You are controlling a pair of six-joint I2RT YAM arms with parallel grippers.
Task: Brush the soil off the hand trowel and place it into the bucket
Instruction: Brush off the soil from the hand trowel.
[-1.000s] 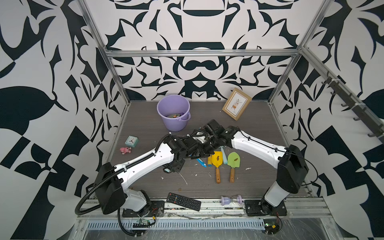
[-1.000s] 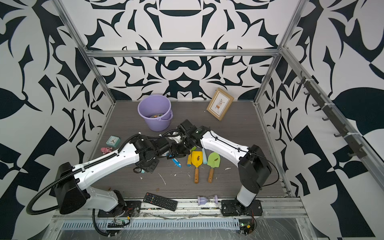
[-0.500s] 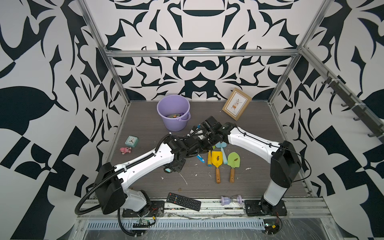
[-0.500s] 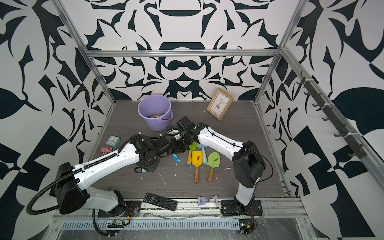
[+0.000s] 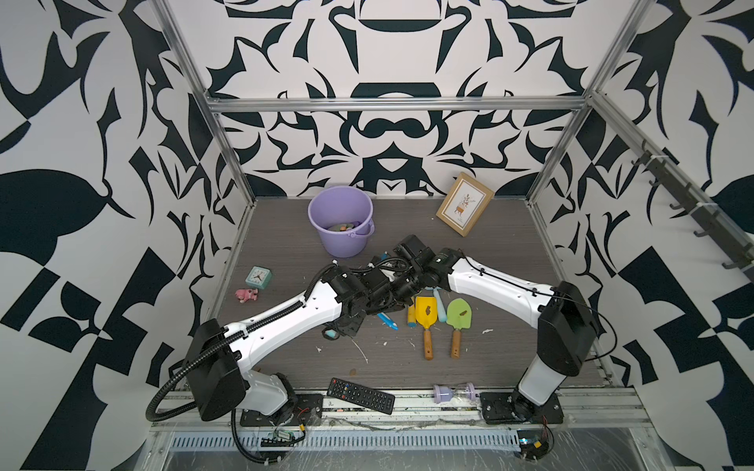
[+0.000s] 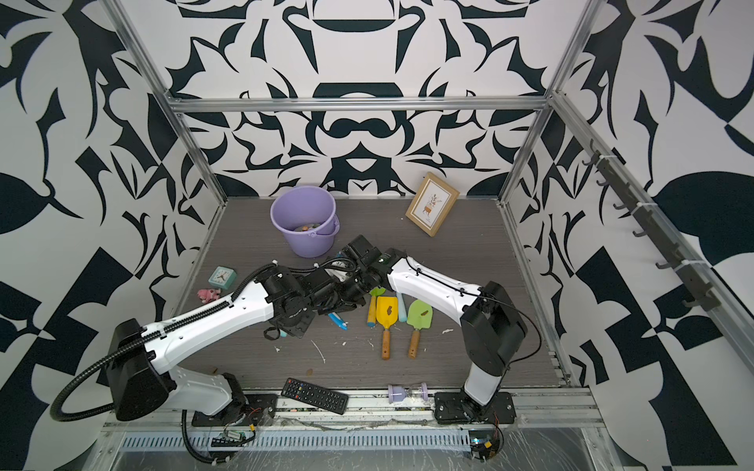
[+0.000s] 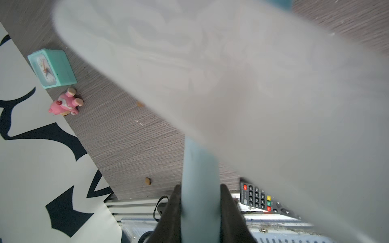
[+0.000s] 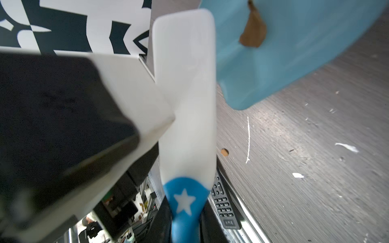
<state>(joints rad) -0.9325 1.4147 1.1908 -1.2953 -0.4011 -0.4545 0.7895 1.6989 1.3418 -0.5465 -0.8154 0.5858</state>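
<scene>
- Over the middle of the grey wood-grain worktop (image 5: 510, 248) the two arms meet. The round lilac plastic bucket (image 5: 344, 246) stands near them at about 11 o'clock, clear of both.
- The left claw (image 7: 200, 189) is clenched on the pale handle of the light-blue plastic hand trowel (image 8: 294, 52), which is held up off the worktop.
- The right claw (image 8: 186, 212) is clamped on the blue star-marked brush with a flat white head (image 8: 187, 94). The head lies just beside the blade, and whether they touch cannot be told.
- One brown clump of soil (image 8: 252, 31) clings to the blade, so the brushing step looks to be in hand and unfinished.
- The next move likely calls for a sweep of the white head across that clump. Only then should the trowel be carried toward 11 o'clock and lowered inside the rim.
- At 4 o'clock a yellow-bladed wooden-handled trowel (image 5: 426, 312) and a green-bladed wooden-handled trowel (image 5: 459, 314) lie flat, each bearing a dark clump.
</scene>
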